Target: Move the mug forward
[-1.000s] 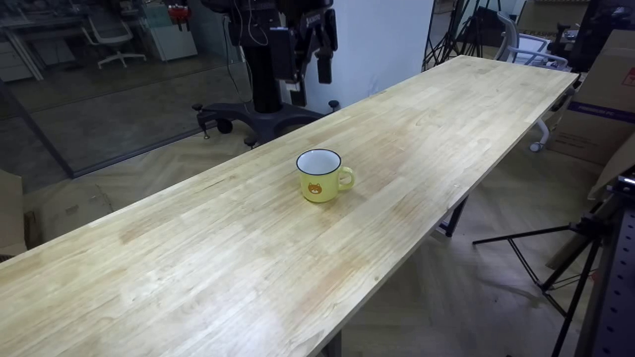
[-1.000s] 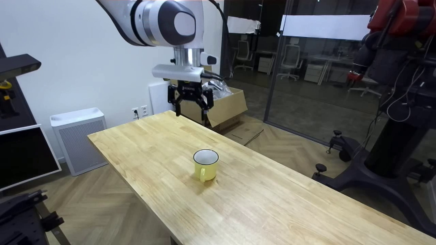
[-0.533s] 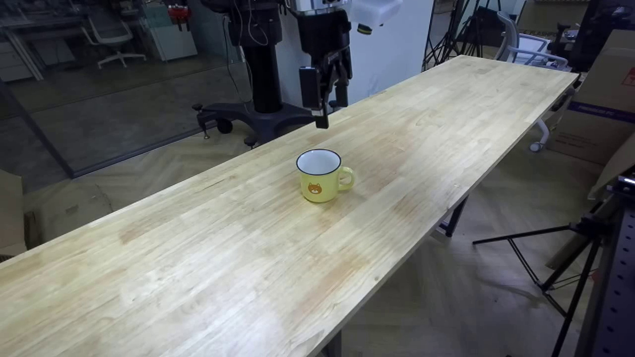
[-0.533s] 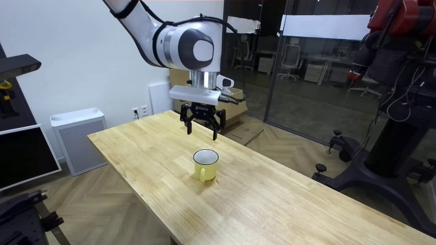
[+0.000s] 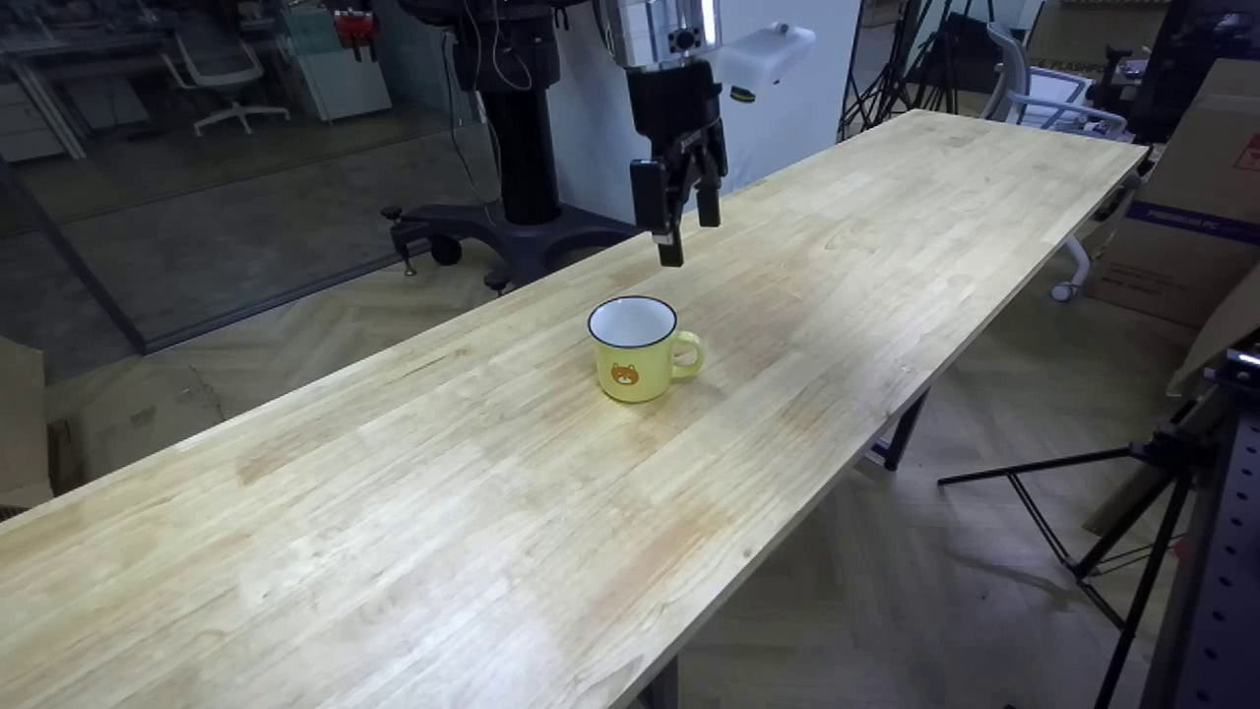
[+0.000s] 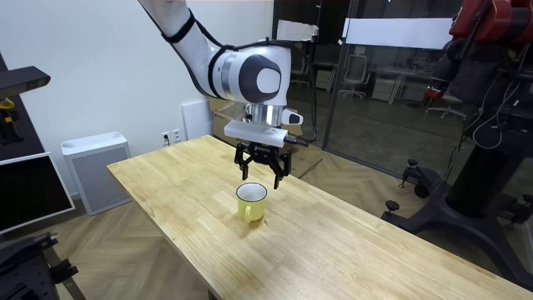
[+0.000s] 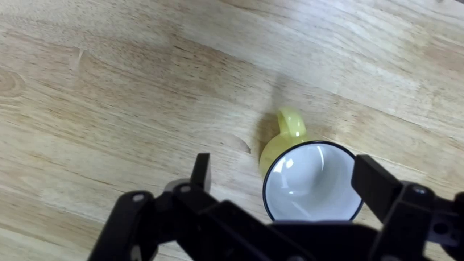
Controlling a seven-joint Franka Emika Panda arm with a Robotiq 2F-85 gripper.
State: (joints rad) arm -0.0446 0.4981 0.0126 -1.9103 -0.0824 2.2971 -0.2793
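Observation:
The yellow mug (image 5: 620,372) stands upright on the wooden table, with a white inside, a dark rim and a bear face on its side. It also shows in an exterior view (image 6: 254,207), its handle toward that camera. My black gripper (image 6: 260,180) is open and empty, above the mug and apart from it. In an exterior view the gripper (image 5: 689,238) hangs higher in the picture, behind the mug. In the wrist view the mug (image 7: 311,181) lies between the spread fingers (image 7: 284,167), nearer the right finger, which overlaps the rim in the picture. The mug's near edge is hidden by the gripper.
The long wooden table (image 5: 443,512) runs under the mug, with its edges in both exterior views. A dark wheeled robot stand (image 6: 470,200) is beyond the table's side. A cardboard box (image 6: 225,121) is behind the arm. A tripod (image 5: 1171,453) stands on the floor.
My gripper has come down and closer to the mug, moving right in both exterior views. Its fingers stay open. The mug has not moved.

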